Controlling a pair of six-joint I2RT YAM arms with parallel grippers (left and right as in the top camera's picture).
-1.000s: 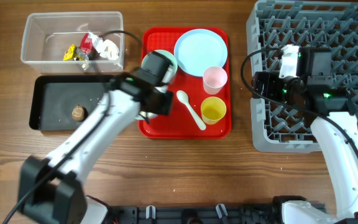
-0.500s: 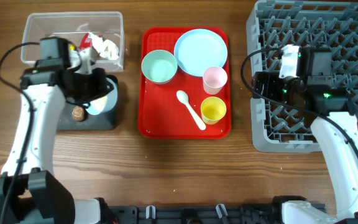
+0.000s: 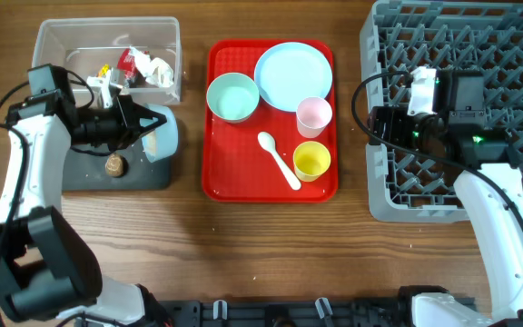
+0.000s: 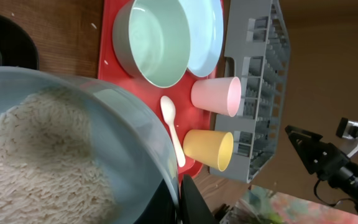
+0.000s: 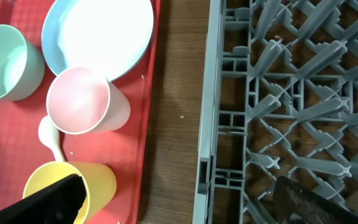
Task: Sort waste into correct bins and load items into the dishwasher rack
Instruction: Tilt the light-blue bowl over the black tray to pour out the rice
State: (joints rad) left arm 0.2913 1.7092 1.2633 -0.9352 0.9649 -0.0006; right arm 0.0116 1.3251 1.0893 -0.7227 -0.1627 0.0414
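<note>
My left gripper [image 3: 145, 127] is shut on the rim of a light blue bowl [image 3: 164, 138] and holds it tipped on its side over the black bin [image 3: 80, 174]. In the left wrist view the bowl [image 4: 55, 143] is full of white rice, with the fingers [image 4: 182, 199] clamped on its edge. My right gripper [image 3: 387, 123] is open and empty over the left edge of the grey dishwasher rack [image 3: 461, 54]; its fingers [image 5: 179, 205] are spread wide. The red tray [image 3: 221, 182] holds a green bowl [image 3: 232, 96], a blue plate [image 3: 292, 75], a pink cup [image 3: 313, 115], a yellow cup [image 3: 311, 160] and a white spoon [image 3: 278, 156].
A clear bin [image 3: 62, 41] with wrappers and crumpled paper stands at the back left. A brown food scrap [image 3: 113, 164] lies in the black bin. A strip of bare wood separates the tray and the rack.
My left arm has swung from the red tray to the black bin carrying the blue bowl, then tipped the bowl onto its side. The right arm has not moved.
</note>
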